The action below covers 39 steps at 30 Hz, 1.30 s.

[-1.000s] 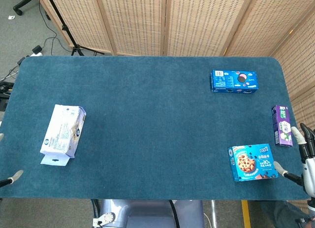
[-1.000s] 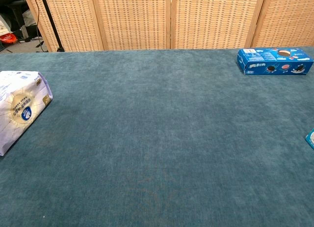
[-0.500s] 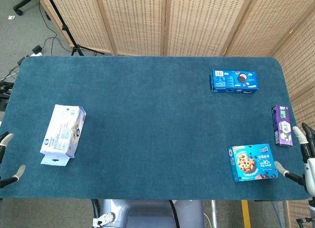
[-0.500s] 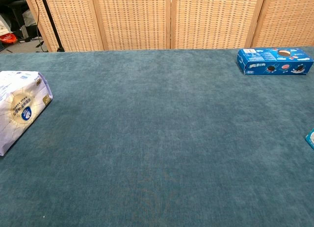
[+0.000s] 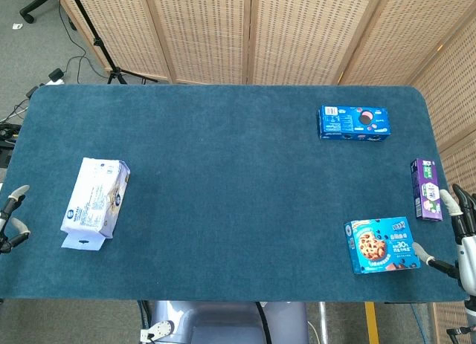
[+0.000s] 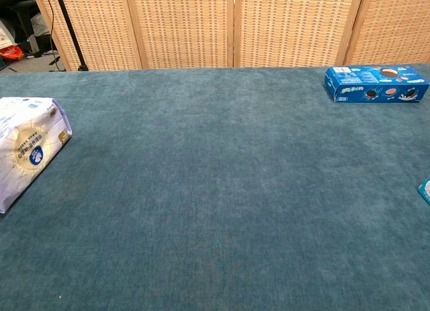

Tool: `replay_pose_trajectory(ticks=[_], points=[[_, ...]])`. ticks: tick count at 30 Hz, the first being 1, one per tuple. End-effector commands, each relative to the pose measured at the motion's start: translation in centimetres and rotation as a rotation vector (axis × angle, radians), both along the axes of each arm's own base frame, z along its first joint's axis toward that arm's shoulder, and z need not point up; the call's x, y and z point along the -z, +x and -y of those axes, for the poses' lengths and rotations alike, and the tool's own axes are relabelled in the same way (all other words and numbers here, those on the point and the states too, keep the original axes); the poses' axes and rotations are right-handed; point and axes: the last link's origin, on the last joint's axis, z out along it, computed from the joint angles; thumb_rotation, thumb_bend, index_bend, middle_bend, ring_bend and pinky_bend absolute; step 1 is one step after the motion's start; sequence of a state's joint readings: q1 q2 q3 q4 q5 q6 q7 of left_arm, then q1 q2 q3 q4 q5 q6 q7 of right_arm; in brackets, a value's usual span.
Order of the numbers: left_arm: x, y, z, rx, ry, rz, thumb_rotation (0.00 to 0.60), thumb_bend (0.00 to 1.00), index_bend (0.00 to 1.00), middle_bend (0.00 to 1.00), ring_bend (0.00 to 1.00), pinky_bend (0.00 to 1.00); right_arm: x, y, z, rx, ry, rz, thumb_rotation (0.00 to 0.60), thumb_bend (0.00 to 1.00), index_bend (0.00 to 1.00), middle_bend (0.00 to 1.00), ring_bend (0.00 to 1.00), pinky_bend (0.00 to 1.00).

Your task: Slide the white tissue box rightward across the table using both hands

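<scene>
Tissue box, white and soft-sided, lies near the left end of the blue table, its long axis running roughly front to back and a small flap showing at its near end; the chest view catches only part of it at the left border. Neither hand touches it. The left hand shows only as a few fingers at the left edge of the head view, spread apart and holding nothing, just inside the table's edge and a little apart from the box. The right hand is at the far right, fingers also apart and empty, just beside the cookie box and the purple carton (well apart from the tissue box, with most of the table between). So the task looks to be at its approach, with the slide not yet begun. The next move calls for bringing the left hand onto the box's left side and keeping the right hand where it is, clear of the blue biscuit box.
</scene>
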<state>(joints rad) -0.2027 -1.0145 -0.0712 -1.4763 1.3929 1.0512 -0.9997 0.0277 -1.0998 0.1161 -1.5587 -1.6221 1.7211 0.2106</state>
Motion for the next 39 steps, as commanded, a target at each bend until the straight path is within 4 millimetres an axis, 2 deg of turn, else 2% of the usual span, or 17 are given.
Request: replay_pose_trajectory(ticks=[1, 3, 6, 10, 16, 23, 25, 31, 34, 36, 39], points=[[0.1, -0.4, -1.7, -0.027, -0.011, 0.029, 0.6, 1.0, 0.0, 0.0, 0.0, 0.0, 0.0, 0.0, 0.0, 0.001, 0.0, 0.002, 0.6, 0.0, 0.0, 0.0, 0.0, 0.0], [0.3, -0.6, -2.2, -0.056, -0.02, 0.037, 0.6, 1.0, 0.0, 0.0, 0.0, 0.0, -0.1, 0.0, 0.0, 0.001, 0.0, 0.003, 0.6, 0.0, 0.0, 0.0, 0.0, 0.0], [1.3, 0.0, -3.5, -0.121, -0.025, 0.168, 0.6, 1.0, 0.0, 0.0, 0.0, 0.0, 0.0, 0.0, 0.0, 0.001, 0.002, 0.004, 0.6, 0.0, 0.0, 0.0, 0.0, 0.0], [2.6, 0.8, -4.4, -0.179, -0.056, 0.268, 0.6, 1.0, 0.0, 0.0, 0.0, 0.09, -0.1, 0.0, 0.0, 0.0, 0.001, 0.008, 0.6, 0.0, 0.0, 0.0, 0.0, 0.0], [4.1, 1.6, -5.0, -0.211, -0.089, 0.284, 0.6, 1.0, 0.0, 0.0, 0.0, 0.16, -0.2, -0.1, 0.0, 0.001, 0.001, 0.014, 0.6, 0.0, 0.0, 0.0, 0.0, 0.0], [5.3, 2.6, -5.4, -0.204, -0.079, 0.284, 0.6, 1.0, 0.0, 0.0, 0.0, 0.17, -0.3, -0.1, 0.1, 0.001, 0.0, 0.018, 0.6, 0.0, 0.0, 0.0, 0.0, 0.0], [6.8, 4.0, -5.6, -0.182, -0.119, 0.298, 0.6, 1.0, 0.0, 0.0, 0.0, 0.17, -0.4, -0.1, 0.1, 0.002, -0.001, 0.022, 0.6, 0.0, 0.0, 0.0, 0.0, 0.0], [8.7, 6.2, -6.3, -0.149, -0.149, 0.303, 0.6, 1.0, 0.0, 0.0, 0.0, 0.17, -0.4, -0.2, 0.1, 0.004, 0.001, 0.023, 0.6, 0.0, 0.0, 0.0, 0.0, 0.0], [9.9, 7.8, -6.8, -0.13, -0.147, 0.321, 0.6, 1.0, 0.0, 0.0, 0.0, 0.17, -0.5, -0.2, 0.1, 0.005, -0.001, 0.025, 0.6, 0.0, 0.0, 0.0, 0.0, 0.0], [11.0, 9.7, -7.4, -0.109, -0.133, 0.362, 0.6, 1.0, 0.0, 0.0, 0.0, 0.17, -0.5, -0.2, 0.2, 0.006, -0.002, 0.028, 0.6, 0.0, 0.0, 0.0, 0.0, 0.0], [11.8, 11.0, -7.8, -0.1, -0.124, 0.383, 0.6, 1.0, 0.0, 0.0, 0.0, 0.17, -0.6, -0.3, 0.2, 0.008, -0.002, 0.029, 0.6, 0.0, 0.0, 0.0, 0.0, 0.0]])
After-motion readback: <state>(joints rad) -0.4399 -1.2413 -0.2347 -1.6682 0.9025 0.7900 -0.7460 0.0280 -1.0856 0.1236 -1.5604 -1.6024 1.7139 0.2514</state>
